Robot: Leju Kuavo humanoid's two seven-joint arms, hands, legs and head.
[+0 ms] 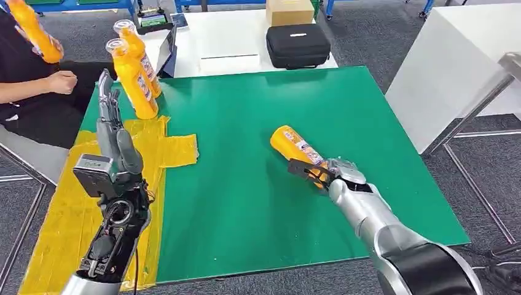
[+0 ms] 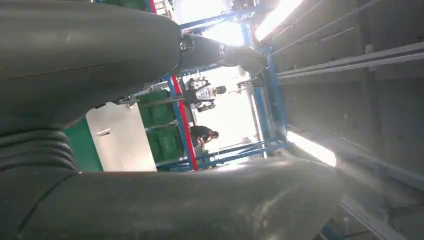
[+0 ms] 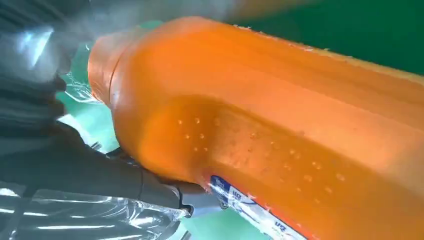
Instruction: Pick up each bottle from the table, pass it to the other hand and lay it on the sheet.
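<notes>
My head view looks forward and down over the green worktop (image 1: 258, 123). My right wrist view sits very close against the orange plastic bottle (image 3: 280, 115), shared with the head view (image 1: 296, 146). My left wrist view faces up toward ceiling lights.

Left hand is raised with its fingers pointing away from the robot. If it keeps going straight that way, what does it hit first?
Probably nothing on the table: the hand is high and points upward, so it would pass above the two upright orange bottles, just beyond and slightly right of the left hand. Depth is unclear, so the fingers might slip past its left side toward the seated person.
</notes>
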